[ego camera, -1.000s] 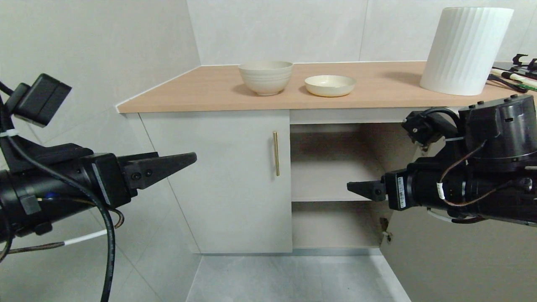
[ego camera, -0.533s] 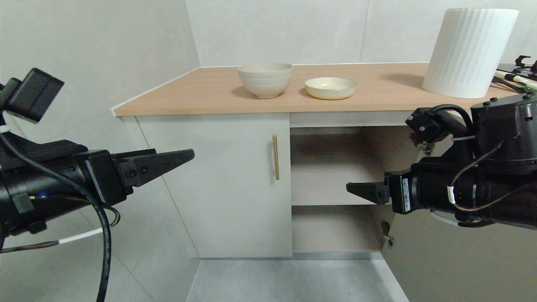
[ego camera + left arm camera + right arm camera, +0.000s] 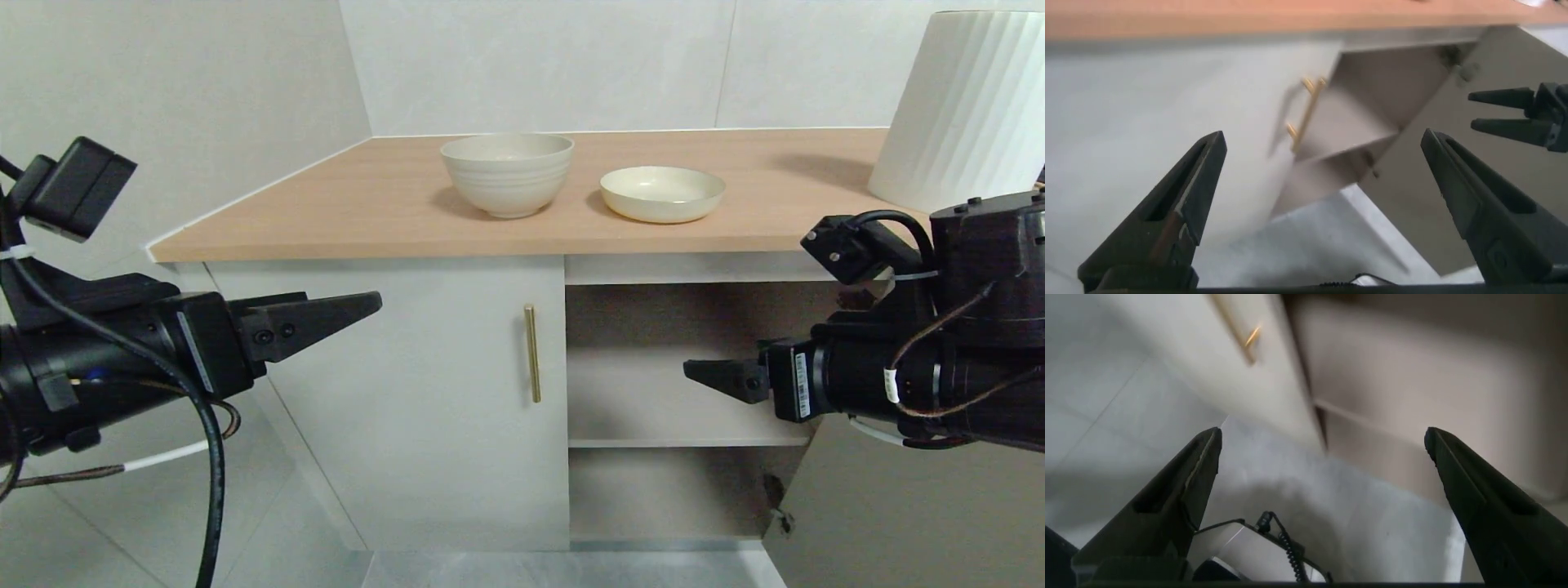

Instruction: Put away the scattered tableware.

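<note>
A deep cream bowl [image 3: 506, 173] and a shallow cream dish [image 3: 662, 193] stand side by side on the wooden countertop [image 3: 343, 212]. My left gripper [image 3: 359, 309] hovers below counter height in front of the closed cabinet door [image 3: 424, 392]; its fingers are spread wide and empty [image 3: 1323, 137]. My right gripper [image 3: 702, 374] is level with the open cabinet compartment [image 3: 653, 384], also open and empty [image 3: 1323, 433]. It appears farther off in the left wrist view [image 3: 1507, 110]. Both grippers are well below and apart from the bowl and dish.
The closed door has a gold handle [image 3: 531, 353]. The open compartment has a shelf [image 3: 645, 441], and its door [image 3: 865, 506] swings out at lower right. A tall white ribbed container [image 3: 971, 106] stands on the counter's right end. Tiled walls close off the left and back.
The whole head view has shifted: the camera has come nearer to the cabinet and counter. Both grippers stay open and empty; the bowl and dish have not moved on the counter.
</note>
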